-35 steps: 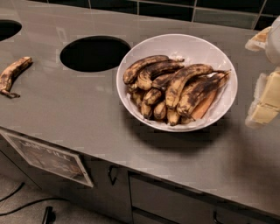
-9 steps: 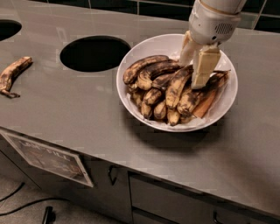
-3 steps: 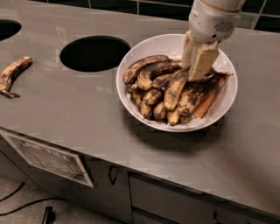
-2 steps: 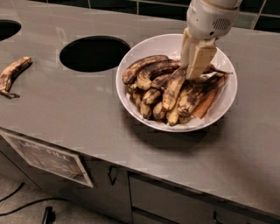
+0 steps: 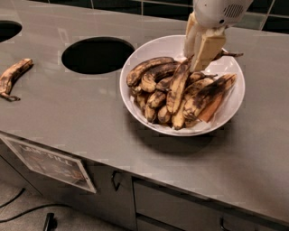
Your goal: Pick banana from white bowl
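over the far side of the bowl (image 5: 158, 49), gripper (image 5: 193, 62), cream fingers (image 5: 208, 45) pointing down and pinched tight on the upper end of the banana (image 5: 177, 88). exact contact hidden behind the near finger. wrist (image 5: 216, 9) above, cut off by the top edge.

banana long, tan with black blotches, slanting down from the grip onto the heap (image 5: 153, 92), lower end lying among the others. heap all inside the bowl: spotted bananas piled together, lower ones mostly covered, count uncertain. dark stem (image 5: 230, 54) poking out right of the fingers; hard to say whose. orange-tinted patch (image 5: 212, 108) at the heap's right edge, too unclear to name.

bowl on a grey counter (image 5: 90, 117), near a round hole (image 5: 97, 55) on its left. second hole (image 5: 8, 30) cut off at the top-left corner. loose banana (image 5: 13, 76) well apart, by the left edge.

under the counter, a sign (image 5: 49, 164) with unreadable print, and cabinet fronts (image 5: 180, 207) cropped at the bottom.
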Robot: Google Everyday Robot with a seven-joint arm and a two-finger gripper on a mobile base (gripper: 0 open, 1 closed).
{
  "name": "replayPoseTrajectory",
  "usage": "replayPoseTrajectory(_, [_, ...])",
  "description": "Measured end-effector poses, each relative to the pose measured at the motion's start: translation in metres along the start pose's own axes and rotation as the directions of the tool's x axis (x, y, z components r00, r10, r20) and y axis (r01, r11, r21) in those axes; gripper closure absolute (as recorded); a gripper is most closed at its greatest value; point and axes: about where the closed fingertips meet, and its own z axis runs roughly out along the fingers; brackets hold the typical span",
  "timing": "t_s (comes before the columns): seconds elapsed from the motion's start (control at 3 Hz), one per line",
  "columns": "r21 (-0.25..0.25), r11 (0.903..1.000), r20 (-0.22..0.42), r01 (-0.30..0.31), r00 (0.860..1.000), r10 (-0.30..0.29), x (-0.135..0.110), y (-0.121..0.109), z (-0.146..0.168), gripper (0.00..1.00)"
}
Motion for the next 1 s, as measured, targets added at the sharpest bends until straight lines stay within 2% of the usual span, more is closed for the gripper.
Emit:
replayPoseTrajectory(0.33, [0.042, 0.9991, -0.012, -0.002, 1.0, 0.003, -0.004, 0.003, -0.019, 1.0])
replayPoseTrajectory(1.0, [0.11, 0.9931, -0.051, -0.042, 0.998, 0.048, 0.004, 0.01, -0.053, 1.0])
